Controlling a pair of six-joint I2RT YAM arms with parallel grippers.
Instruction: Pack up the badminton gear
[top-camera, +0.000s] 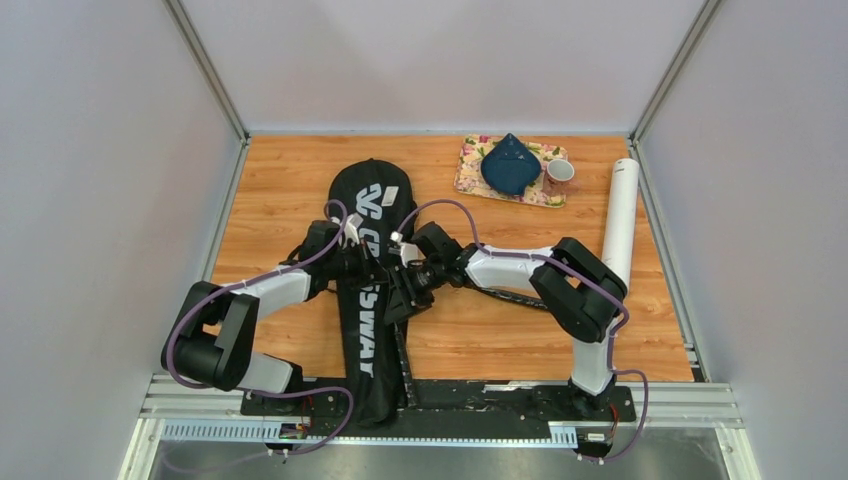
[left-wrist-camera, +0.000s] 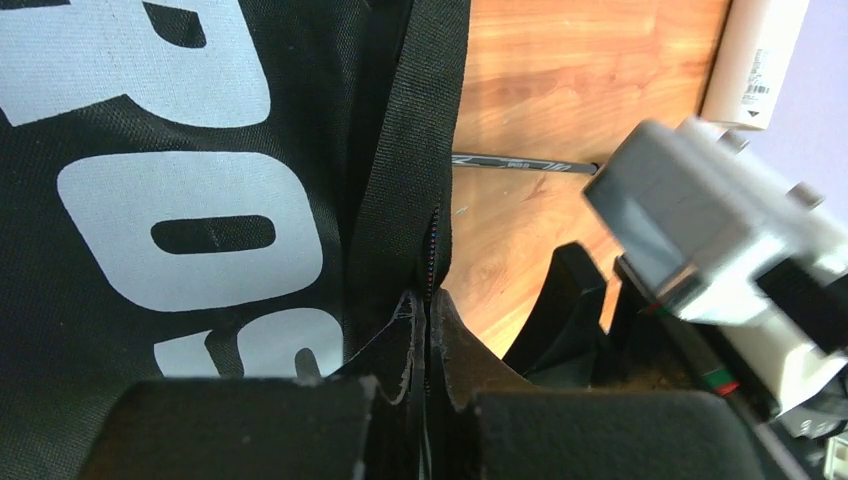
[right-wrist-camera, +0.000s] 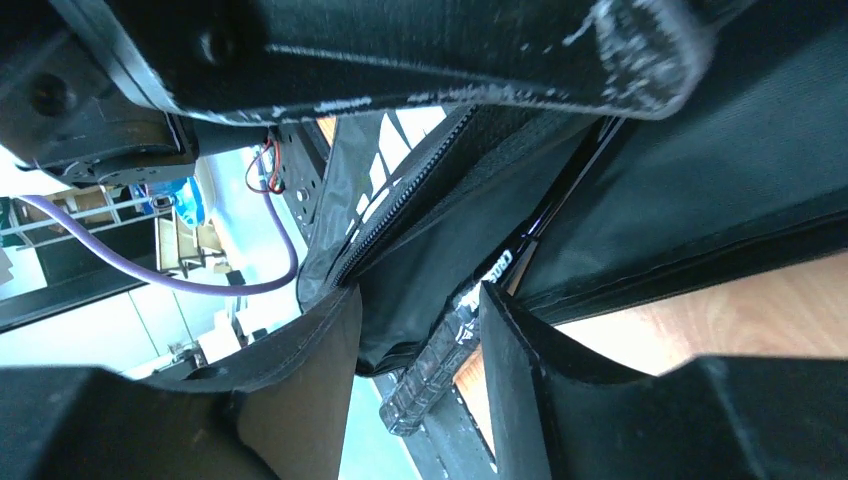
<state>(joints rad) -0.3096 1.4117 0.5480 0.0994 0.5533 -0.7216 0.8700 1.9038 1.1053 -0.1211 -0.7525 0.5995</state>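
The long black racket cover (top-camera: 368, 200) lies lengthwise down the middle of the surface (top-camera: 480, 340), its round head end far from the arms and its narrow end at their bases. One side seam is unzipped. In the right wrist view a racket (right-wrist-camera: 520, 245) sits in that gap, its thin shaft running into the dark interior and its wrapped handle (right-wrist-camera: 430, 375) poking out towards the camera.

The left end effector (left-wrist-camera: 428, 340) is pressed together on the zipped edge (left-wrist-camera: 432, 250) of the cover, pinching the fabric band. The right end effector (right-wrist-camera: 420, 295) is spread, a finger (right-wrist-camera: 310, 390) on either side of the handle and neither clearly touching it.

The step in hand appears to be seating the racket fully inside. To do it well, the left pinch should lift the flap and keep the mouth wide. The right fingers should then close squarely on the handle and push along the cover's length, not across it, so the head does not catch on the zip teeth.

Another thin shaft (left-wrist-camera: 520, 165) lies on the bare wood just beside the cover's edge. The white tube (top-camera: 620, 210) rests well apart along the right wall. No shuttlecock shows. The floral tray (top-camera: 470, 180) and cup (top-camera: 560, 172) sit at the far end.
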